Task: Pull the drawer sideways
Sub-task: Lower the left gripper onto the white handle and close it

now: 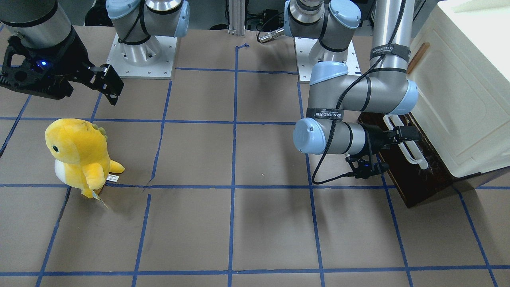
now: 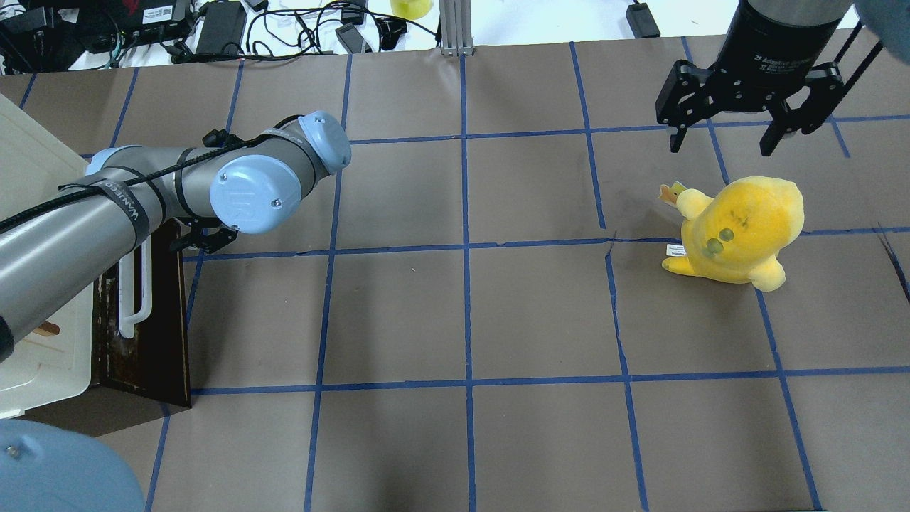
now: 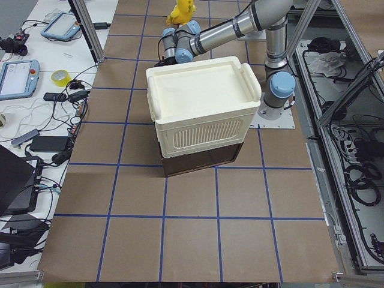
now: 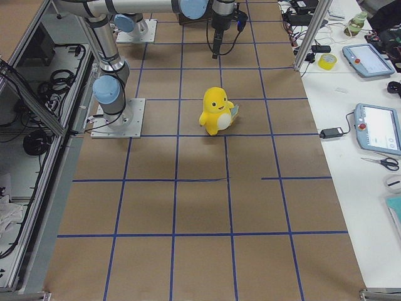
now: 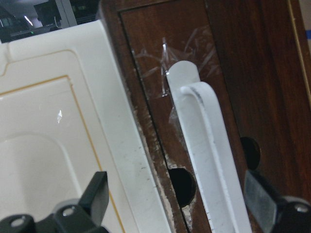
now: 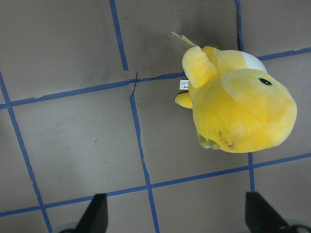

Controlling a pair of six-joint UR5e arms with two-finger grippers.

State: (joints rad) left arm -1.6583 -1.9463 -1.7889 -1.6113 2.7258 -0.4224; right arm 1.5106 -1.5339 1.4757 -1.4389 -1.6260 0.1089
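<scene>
Though left gripper straddles white handle, drawer partly hidden — interior unseen.

- Robotics lab: two industrial arms, the left arm and the right arm, stand bolted through steel base plates onto a wide table.
- Beneath the right gripper's spread fingers, brown paper is ruled into squares with blue tape.
- Past those fingers, away from the robot, a white bench carries teach pendants, a yellow tape roll and scissors.
- Power bricks, tangled cables and aluminium framing line the table's far edge.
</scene>
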